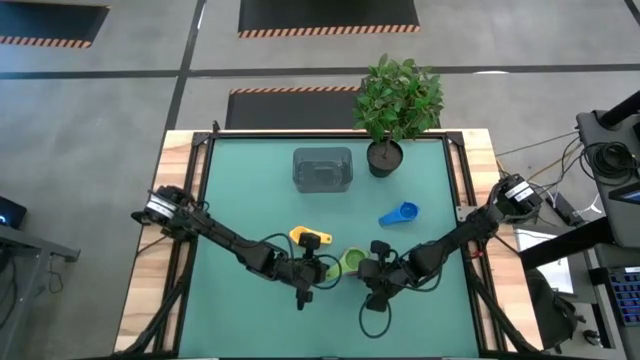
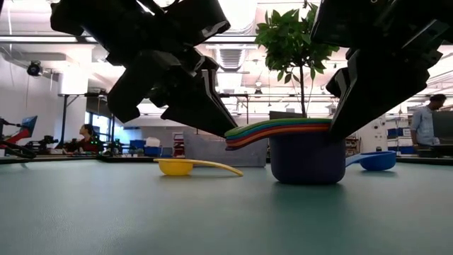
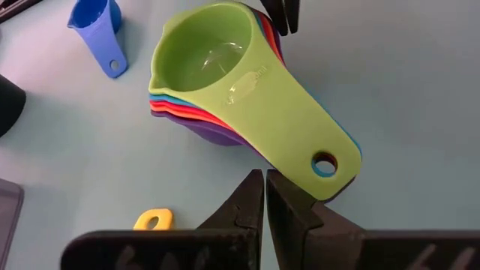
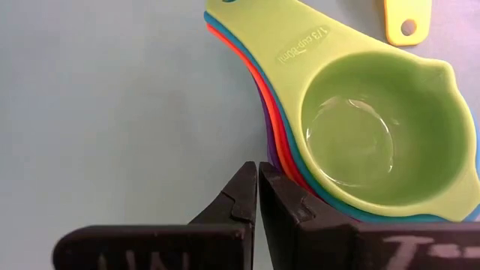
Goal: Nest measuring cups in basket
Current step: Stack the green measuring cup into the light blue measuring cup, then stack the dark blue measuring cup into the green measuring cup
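While both pincers, left (image 1: 318, 272) and right (image 1: 372, 268), sit closed beside the nested stack (image 1: 349, 263) at lower centre, a nudge could topple it.

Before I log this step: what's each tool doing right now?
Left tool: closed, holding nothing, beside the handle of the nested cup stack.
Right tool: closed, holding nothing, beside the stack's bowl.

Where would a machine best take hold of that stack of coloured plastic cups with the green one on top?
Probably by the fanned flat handles of the nested plastic cup stack, from above: they lie flat and thin, while the round bowls look too wide. Left tool is nearest.
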